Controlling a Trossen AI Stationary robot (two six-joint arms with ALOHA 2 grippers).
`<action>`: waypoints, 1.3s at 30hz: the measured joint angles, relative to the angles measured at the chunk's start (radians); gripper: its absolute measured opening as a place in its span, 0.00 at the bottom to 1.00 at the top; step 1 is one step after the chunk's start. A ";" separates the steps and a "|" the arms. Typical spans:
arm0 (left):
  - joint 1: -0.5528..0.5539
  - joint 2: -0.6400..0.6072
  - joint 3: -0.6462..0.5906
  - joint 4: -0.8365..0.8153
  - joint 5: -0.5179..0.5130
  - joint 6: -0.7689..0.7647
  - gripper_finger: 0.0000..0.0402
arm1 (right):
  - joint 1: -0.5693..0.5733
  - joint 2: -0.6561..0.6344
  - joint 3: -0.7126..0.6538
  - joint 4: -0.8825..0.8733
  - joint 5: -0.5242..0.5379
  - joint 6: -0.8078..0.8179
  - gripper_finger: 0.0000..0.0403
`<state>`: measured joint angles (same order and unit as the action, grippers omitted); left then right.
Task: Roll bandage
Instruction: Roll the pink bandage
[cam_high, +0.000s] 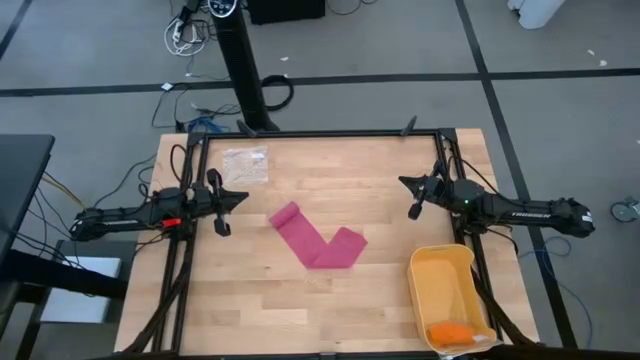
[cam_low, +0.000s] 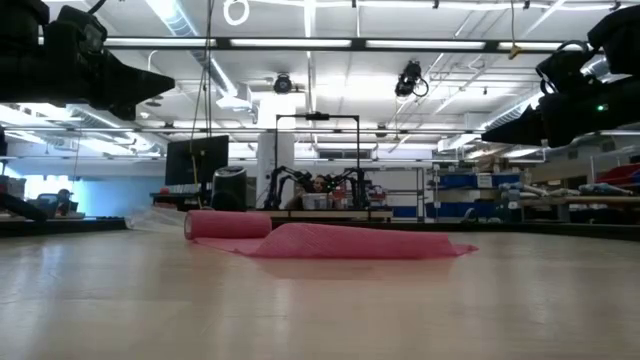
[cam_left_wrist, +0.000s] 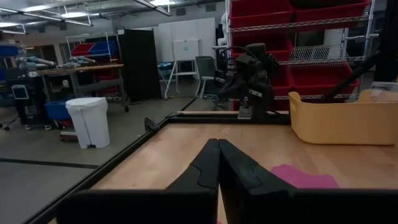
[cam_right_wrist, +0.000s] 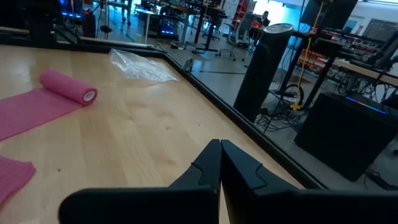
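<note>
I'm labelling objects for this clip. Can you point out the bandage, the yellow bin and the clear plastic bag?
bandage (cam_high: 318, 240), high view, middle of the flat pink strip.
yellow bin (cam_high: 441, 262), high view, its upper rim.
clear plastic bag (cam_high: 245, 165), high view, centre of the bag.

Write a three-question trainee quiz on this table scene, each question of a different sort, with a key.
1. True or false: the pink fabric bandage is fully rolled into a cylinder.
2. Multiple choice: the small orange object lies (a) on the bare wood, (b) inside the yellow plastic bin, (c) on the clear crinkled plastic bag.
3. Fill in: the left pincer and right pincer are both ___.

Key:
1. False; only one end is rolled, the rest lies flat in a bent strip.
2. b.
3. Shut, holding nothing, apart from the bandage.
</note>
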<state>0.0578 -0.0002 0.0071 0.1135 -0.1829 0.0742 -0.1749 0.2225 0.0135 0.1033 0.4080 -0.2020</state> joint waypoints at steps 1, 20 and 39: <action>0.000 0.000 0.000 0.000 0.000 0.000 0.02 | 0.000 0.000 0.000 0.000 0.000 0.000 0.01; 0.000 0.000 0.000 0.000 0.000 0.000 0.02 | 0.002 0.005 -0.001 0.176 -0.045 0.068 0.02; 0.000 0.000 0.000 0.000 0.000 0.000 0.02 | 0.001 0.019 -0.001 0.358 -0.143 0.312 0.02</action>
<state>0.0578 -0.0002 0.0071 0.1135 -0.1829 0.0738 -0.1738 0.2417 0.0128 0.4614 0.2647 0.1097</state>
